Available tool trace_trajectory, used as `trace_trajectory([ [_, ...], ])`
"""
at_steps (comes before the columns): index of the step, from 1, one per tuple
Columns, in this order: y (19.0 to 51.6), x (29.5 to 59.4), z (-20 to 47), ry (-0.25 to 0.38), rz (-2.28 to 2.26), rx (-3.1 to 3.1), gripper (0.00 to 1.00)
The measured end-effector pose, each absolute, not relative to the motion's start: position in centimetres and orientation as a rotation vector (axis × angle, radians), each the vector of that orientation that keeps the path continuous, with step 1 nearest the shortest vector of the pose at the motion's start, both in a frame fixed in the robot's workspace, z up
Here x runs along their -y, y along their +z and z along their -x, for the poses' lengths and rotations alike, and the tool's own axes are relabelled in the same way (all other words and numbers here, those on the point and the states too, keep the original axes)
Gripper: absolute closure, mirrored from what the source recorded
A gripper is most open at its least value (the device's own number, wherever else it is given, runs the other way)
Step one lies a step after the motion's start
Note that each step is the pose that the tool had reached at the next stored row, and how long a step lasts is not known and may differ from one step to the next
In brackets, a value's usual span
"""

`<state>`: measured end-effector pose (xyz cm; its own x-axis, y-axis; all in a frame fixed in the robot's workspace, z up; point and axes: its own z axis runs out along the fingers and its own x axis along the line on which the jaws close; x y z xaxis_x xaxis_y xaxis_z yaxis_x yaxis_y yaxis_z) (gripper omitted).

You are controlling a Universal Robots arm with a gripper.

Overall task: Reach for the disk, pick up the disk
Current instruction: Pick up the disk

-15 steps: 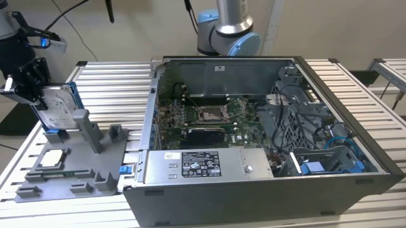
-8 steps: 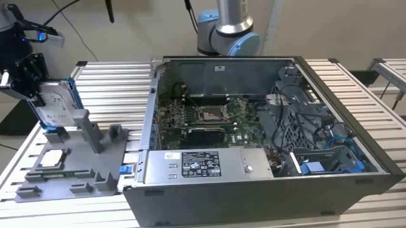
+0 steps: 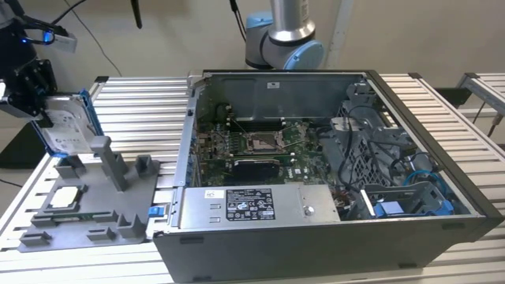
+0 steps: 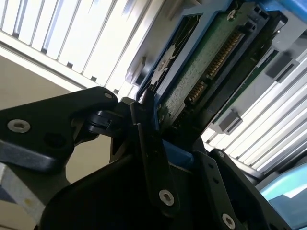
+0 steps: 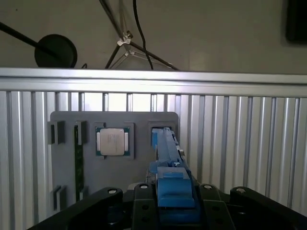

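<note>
While the hand (image 3: 41, 112) hangs at the exterior view's left, its two black fingers (image 4: 148, 143) are pressed onto the disk (image 3: 67, 127) and pinch it by its blue frame. The disk stands up on its edge, with its white label showing. It is right over the grey tray (image 3: 103, 201) on the worktop (image 3: 142, 100). I cannot tell if its bottom corner touches the tray. A small square chip (image 5: 112, 142) lies flat in the tray nearby. The open computer case (image 3: 332, 248) sits just beside the tray.

Open computer case (image 3: 316, 251), grey fixture tray (image 3: 93, 205) — slatted table (image 3: 142, 106)
</note>
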<state>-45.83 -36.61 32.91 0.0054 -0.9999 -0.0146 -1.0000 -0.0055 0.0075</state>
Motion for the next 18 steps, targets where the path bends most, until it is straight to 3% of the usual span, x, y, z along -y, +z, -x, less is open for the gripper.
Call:
trace_trajectory([
  [18,35.5,36.6,45.8,0.025,2.224,-2.212,1.00],
])
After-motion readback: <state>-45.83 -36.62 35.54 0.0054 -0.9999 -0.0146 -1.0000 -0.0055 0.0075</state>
